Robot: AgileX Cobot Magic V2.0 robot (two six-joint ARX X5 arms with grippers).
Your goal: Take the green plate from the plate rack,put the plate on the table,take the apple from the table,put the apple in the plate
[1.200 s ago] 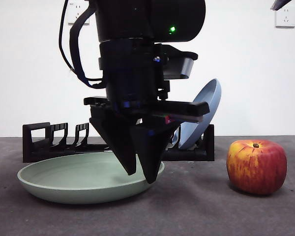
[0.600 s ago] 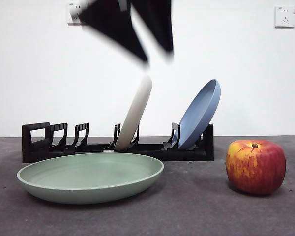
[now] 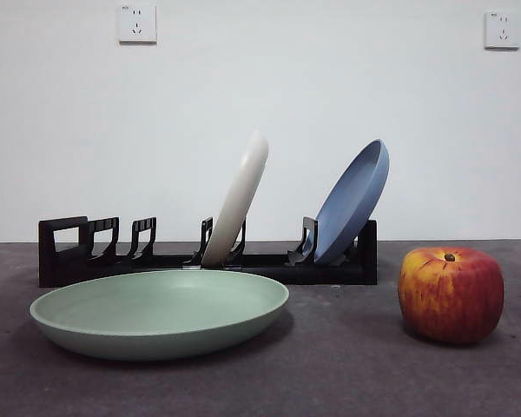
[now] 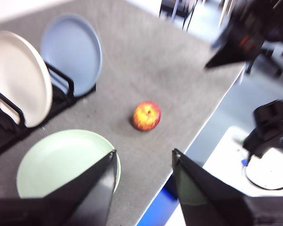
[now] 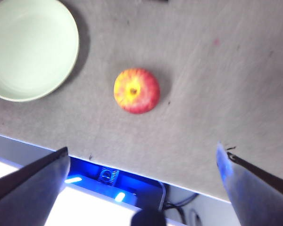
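Observation:
The pale green plate (image 3: 159,312) lies flat on the dark grey table (image 3: 347,365), in front of the black plate rack (image 3: 78,252). To its right stands the red and yellow apple (image 3: 451,294), apart from the plate. Neither arm appears in the front view. High above the table, my left gripper (image 4: 144,162) is open and empty, looking down on the green plate (image 4: 61,162) and the apple (image 4: 146,115). My right gripper (image 5: 141,157) is also open and empty, high above the apple (image 5: 136,90), with the green plate (image 5: 32,47) off to one side.
A cream-white plate (image 3: 238,198) and a blue plate (image 3: 354,201) lean in the rack's slots. The table's front edge (image 5: 132,167) runs close to the apple, with a blue-lit base below it. The other arm's dark gripper (image 4: 236,40) shows in the left wrist view.
The arm that stood over the green plate has risen out of the front view, leaving the plate flat on the table. The apple and rack have not moved.

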